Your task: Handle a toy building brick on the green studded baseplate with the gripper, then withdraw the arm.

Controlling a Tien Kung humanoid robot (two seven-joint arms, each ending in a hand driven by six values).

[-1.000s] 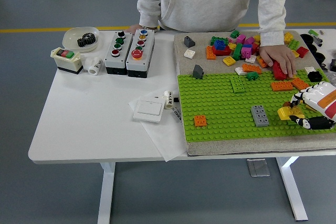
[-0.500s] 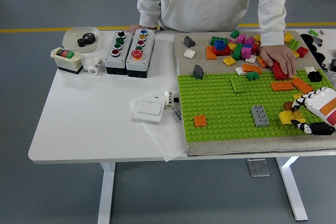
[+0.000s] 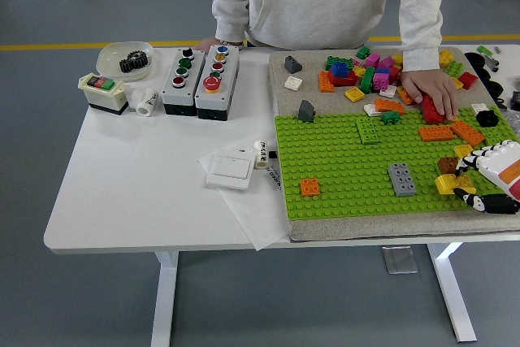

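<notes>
yellow brick [image 3: 449,184] on the green baseplate [image 3: 349,170] touches the right hand [image 3: 487,176].

Even, bright, diffuse light is falling from above on the white rectangular table [image 3: 130,193], and its top is showing no hard glare. Only soft, short shadows are lying beside the grey push-button boxes [image 3: 199,80] at the table's far edge, while a darker shadow is sitting under the table on the grey floor. Focus is holding sharp across the bright green studded plastic baseplate [image 3: 341,168] at the table's right. Detail is softening slightly toward the table's far right corner, with no obvious motion blur.
</notes>
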